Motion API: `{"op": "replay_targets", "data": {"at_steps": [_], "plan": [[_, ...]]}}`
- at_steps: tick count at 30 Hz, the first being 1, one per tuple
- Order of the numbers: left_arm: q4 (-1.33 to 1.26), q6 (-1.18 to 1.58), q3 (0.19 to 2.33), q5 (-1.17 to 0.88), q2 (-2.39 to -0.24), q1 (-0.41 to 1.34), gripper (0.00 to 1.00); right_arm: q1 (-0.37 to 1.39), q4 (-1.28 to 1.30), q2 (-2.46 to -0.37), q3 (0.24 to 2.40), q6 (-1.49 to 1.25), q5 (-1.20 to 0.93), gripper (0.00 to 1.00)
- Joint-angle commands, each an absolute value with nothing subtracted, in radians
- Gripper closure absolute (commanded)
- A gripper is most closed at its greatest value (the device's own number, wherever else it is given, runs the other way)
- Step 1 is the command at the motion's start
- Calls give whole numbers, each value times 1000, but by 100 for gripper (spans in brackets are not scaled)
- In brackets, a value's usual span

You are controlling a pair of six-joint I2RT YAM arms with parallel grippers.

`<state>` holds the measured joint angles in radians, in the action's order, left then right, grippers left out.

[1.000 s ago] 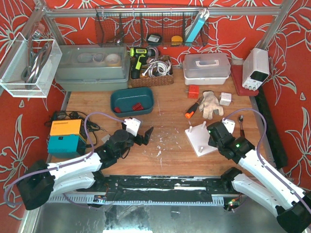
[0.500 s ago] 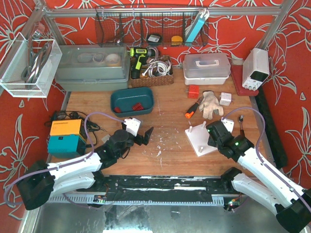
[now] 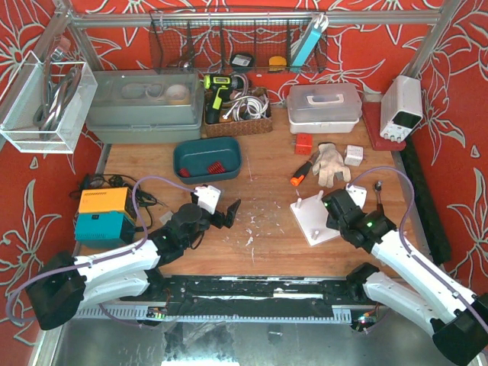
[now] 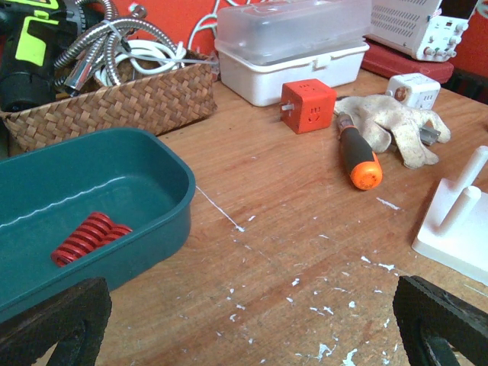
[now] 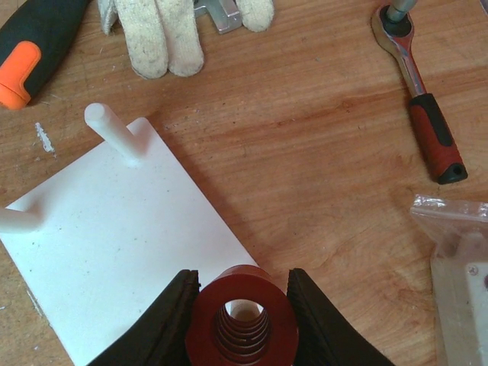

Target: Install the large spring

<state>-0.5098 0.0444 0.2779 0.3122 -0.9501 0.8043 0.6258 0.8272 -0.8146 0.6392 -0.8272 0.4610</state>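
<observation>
Since a moment ago, the right gripper (image 5: 242, 305) has stayed still over the white plate (image 5: 114, 229), clamped on the big red spring (image 5: 242, 278). The left gripper (image 3: 219, 206) sits wide apart above the counter (image 4: 267, 198).

Large spring (image 5: 241, 284) — near rim past bottom edge

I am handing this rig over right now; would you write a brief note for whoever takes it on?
Left gripper: open, empty, low over the table beside the teal tray, which holds more red springs.
Right gripper: shut on the large red spring, upright over a corner of the white peg plate; a peg tip seems to show through its bore.
Done: spring picked up and lined up.
Left: push it down the peg and release. I cannot tell whether it is seated.
</observation>
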Motion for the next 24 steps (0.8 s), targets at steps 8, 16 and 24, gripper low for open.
{"op": "replay_targets", "data": {"at_steps": [8, 16, 24], "plan": [[-535, 37, 269, 313, -940, 807, 0, 616, 833, -800, 647, -852, 394, 100], [-530, 38, 272, 308, -933, 807, 0, 616, 918, -752, 702, -825, 471, 100], [-535, 38, 265, 311, -929, 807, 0, 607, 864, -790, 652, -852, 424, 100]]}}
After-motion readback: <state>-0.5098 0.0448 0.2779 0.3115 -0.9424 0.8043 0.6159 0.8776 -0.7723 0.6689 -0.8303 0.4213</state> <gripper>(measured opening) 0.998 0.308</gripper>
